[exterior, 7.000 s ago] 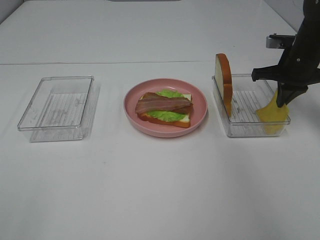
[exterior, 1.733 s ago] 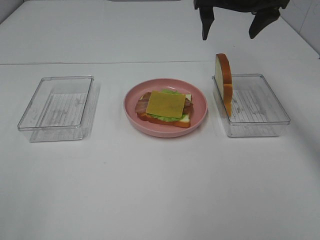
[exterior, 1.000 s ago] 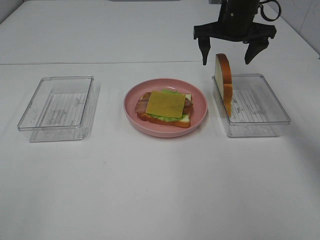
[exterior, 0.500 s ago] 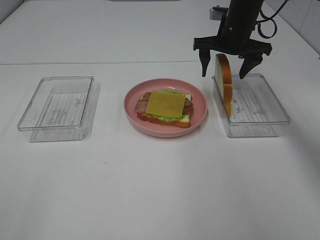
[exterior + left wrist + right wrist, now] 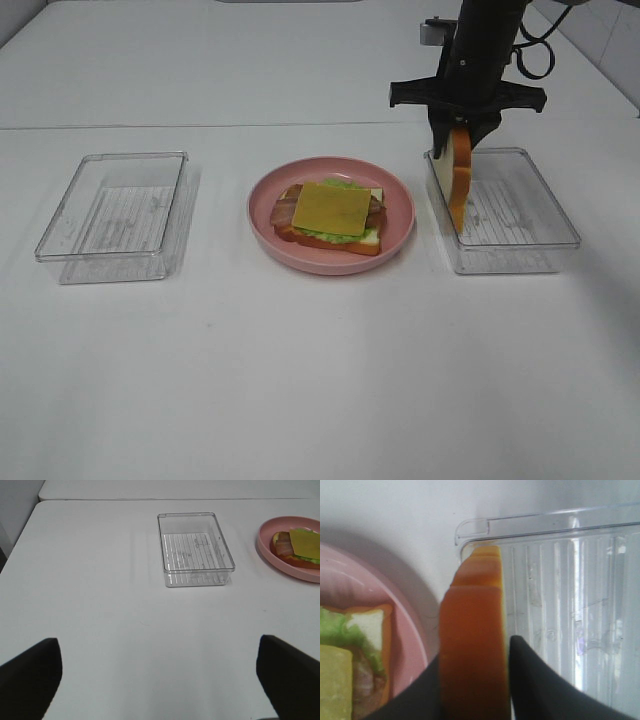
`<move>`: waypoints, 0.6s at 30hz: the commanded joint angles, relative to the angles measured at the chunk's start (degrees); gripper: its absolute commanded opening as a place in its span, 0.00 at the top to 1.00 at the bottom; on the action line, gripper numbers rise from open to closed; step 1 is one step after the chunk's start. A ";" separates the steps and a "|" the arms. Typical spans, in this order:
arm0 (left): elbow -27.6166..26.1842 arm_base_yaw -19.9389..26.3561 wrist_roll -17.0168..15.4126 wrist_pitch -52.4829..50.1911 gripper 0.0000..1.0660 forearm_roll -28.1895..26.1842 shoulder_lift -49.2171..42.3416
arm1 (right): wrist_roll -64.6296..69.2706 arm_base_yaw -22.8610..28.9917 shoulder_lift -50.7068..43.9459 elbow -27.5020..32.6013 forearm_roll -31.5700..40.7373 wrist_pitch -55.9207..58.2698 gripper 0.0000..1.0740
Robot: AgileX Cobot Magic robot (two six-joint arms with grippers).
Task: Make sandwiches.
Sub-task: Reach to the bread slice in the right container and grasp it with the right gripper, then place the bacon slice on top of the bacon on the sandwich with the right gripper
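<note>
Bread slice (image 5: 459,180) in right gripper (image 5: 460,135)

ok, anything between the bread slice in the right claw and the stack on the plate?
Nothing visible. The bread slice stands upright at the clear bin's near wall, right claw closed around it. Bare table separates it from the cheese-topped stack on the pink plate.

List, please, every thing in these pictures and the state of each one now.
Right gripper: closed on the bread slice.
Bread slice: upright in the right container.
Sandwich: on the pink plate, cheese uppermost, no top slice.
Left container: empty.
Left gripper: open, holding nothing.
</note>
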 commanded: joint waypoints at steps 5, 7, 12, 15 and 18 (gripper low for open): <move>0.34 -0.11 -0.52 -0.57 0.08 -0.29 -1.20 | -0.46 -0.11 0.17 -0.34 -0.97 3.50 1.00; 0.34 -0.11 -0.52 -0.57 0.08 -0.29 -1.20 | -0.46 -0.11 0.17 -0.34 -0.80 3.50 1.00; 0.34 -0.11 -0.52 -0.57 0.08 -0.29 -1.20 | -0.46 -0.11 -1.43 -0.34 0.40 3.50 1.00; 0.34 -0.11 -0.52 -0.57 0.08 -0.29 -1.20 | -0.29 -0.11 -4.53 -0.34 2.01 3.50 1.00; 0.34 -0.11 -0.52 -0.57 0.08 -0.29 -1.20 | -0.29 -0.11 -8.25 -0.34 3.44 3.50 1.00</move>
